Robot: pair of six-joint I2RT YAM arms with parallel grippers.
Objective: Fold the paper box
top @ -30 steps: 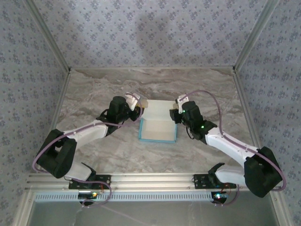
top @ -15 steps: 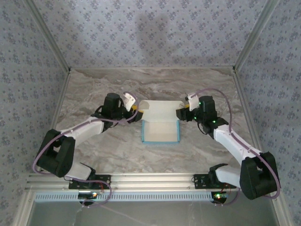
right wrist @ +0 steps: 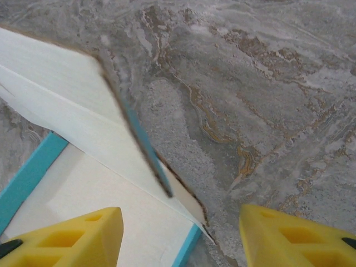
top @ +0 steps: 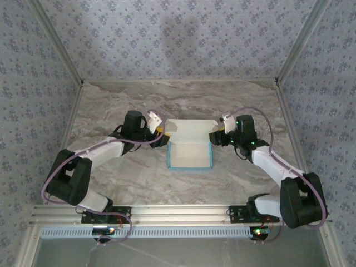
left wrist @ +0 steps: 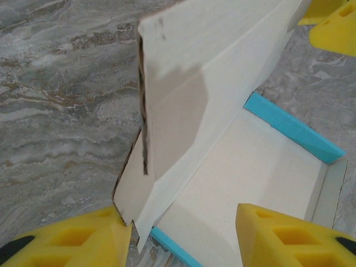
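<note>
The paper box (top: 189,146) lies mid-way across the grey marbled surface (top: 111,105), between the two arms. Its pale beige inside faces up, its low walls show light blue, and its far panel stands tilted. The left hand (top: 161,132) sits at the box's far left corner with its yellow fingers (left wrist: 67,245) spread, the raised flap's edge between them and not clamped. The right hand (top: 214,136) is at the far right corner, also spread wide, with a flap corner in the gap, ungripped.
</note>
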